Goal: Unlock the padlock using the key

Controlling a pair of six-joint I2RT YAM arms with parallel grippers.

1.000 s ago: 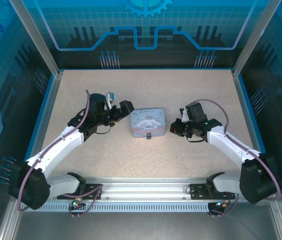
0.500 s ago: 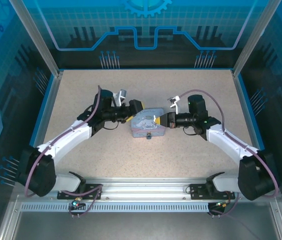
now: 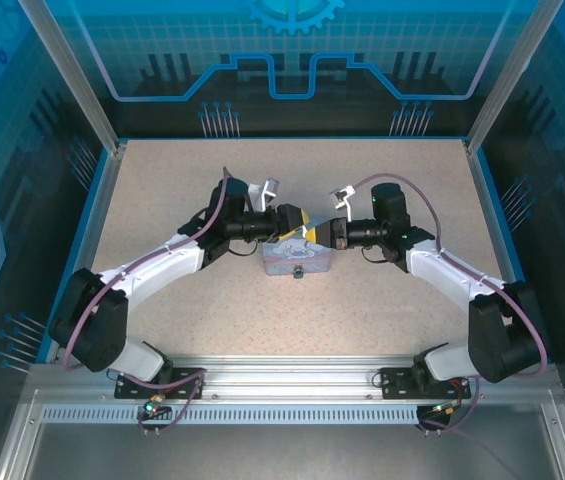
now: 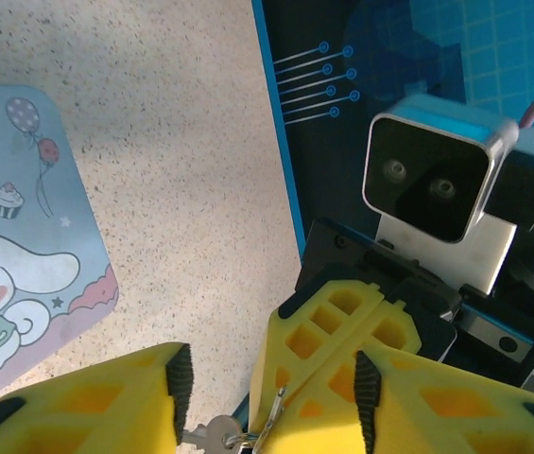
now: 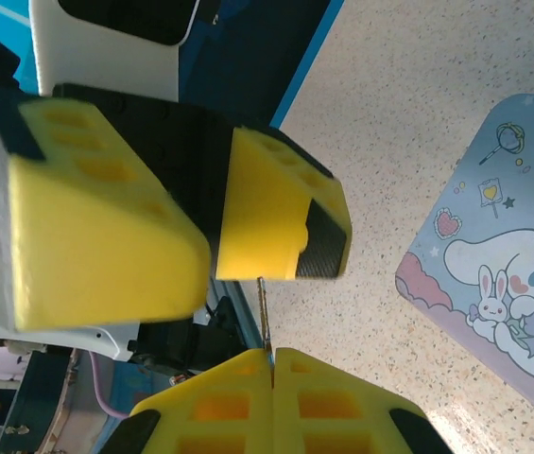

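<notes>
Left hand (image 4: pixel 271 383), jaws half spread, should close squarely on the key (image 4: pixel 212 437) that the clenched right hand (image 5: pixel 273 352) grasps above the tin's (image 3: pixel 287 258) twelve o'clock edge.

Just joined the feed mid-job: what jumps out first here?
The two grippers meet tip to tip above the lavender cartoon tin at the table's middle. The right gripper is shut on the thin key, and the left gripper's open yellow fingers flank it.

Top: high, rear, wide. Wrists: close, seemingly facing each other; all share tin (image 4: pixel 21 236).
</notes>
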